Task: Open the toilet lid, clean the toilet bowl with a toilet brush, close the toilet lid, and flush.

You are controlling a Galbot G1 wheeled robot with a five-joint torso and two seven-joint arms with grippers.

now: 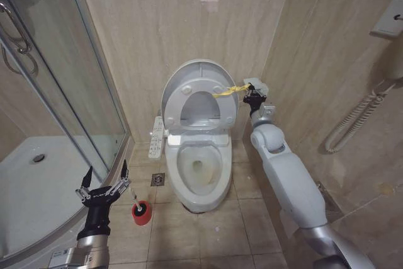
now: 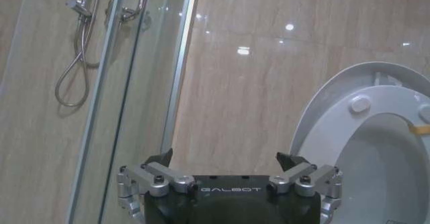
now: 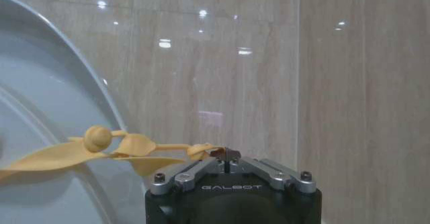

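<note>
One gripper (image 3: 226, 156) on lid strap (image 3: 100, 151)

Left gripper (image 2: 230, 164) jaws spread wide, nothing between them, facing tiled wall (image 2: 269, 83). Toilet lid (image 2: 323, 118) raised upright against that wall, seat (image 2: 376, 108) up too. Shower hose (image 2: 74, 73) behind glass door (image 2: 134, 83), well apart from lid.

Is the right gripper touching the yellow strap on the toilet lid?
Touching. In the right wrist view the right gripper has its fingers closed on the end of the yellow strap, which runs back to the raised toilet lid.
</note>
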